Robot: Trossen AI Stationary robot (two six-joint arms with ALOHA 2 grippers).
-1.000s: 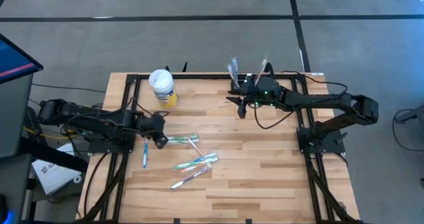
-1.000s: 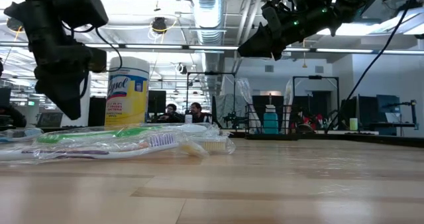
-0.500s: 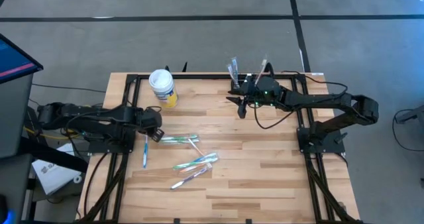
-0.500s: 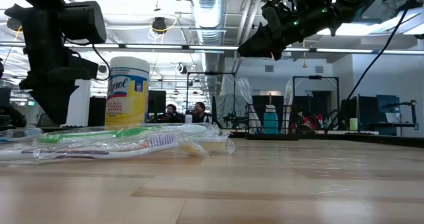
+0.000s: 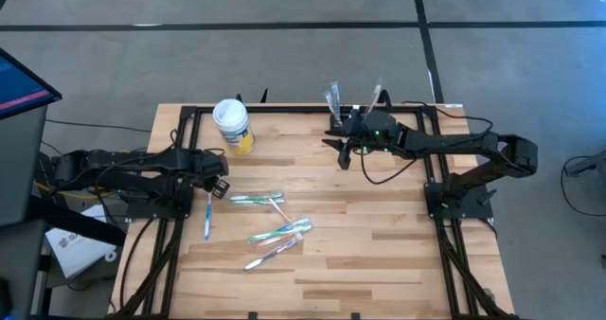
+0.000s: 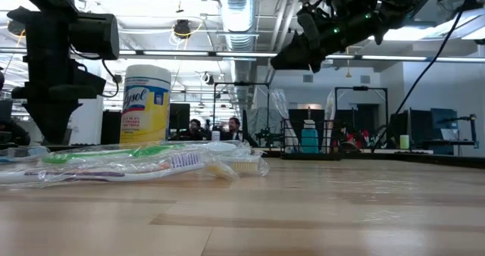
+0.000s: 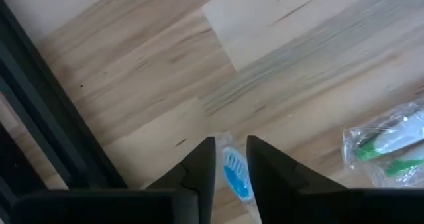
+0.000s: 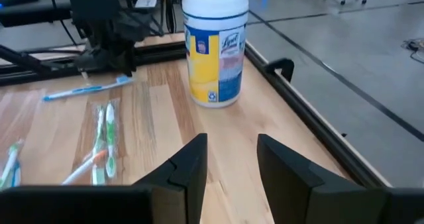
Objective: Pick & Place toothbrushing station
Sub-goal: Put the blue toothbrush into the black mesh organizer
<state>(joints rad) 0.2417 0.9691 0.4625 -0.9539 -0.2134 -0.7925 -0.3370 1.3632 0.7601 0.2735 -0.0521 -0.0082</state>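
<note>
High view showed the toothbrushing station (image 5: 355,112) at the table's (image 5: 379,244) far edge, just beside the raised right gripper (image 5: 343,150), fingers parted; the left gripper (image 5: 217,188), also parted, hovered over a blue toothbrush (image 5: 207,216)

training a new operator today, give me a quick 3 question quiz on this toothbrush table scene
1. True or false: the left gripper hangs above the head of the blue toothbrush.
2. What stands nearest the white wipes tub?
A. the table's back edge
B. its front edge
C. the right gripper
3. Fill in: the black wire caddy with upright wrapped toothbrushes sits at the table's ____ edge.

Key:
1. True. The left wrist view shows the blue head between the open fingers.
2. A.
3. Back, just behind the right gripper, whose fingers are open and empty.
</note>
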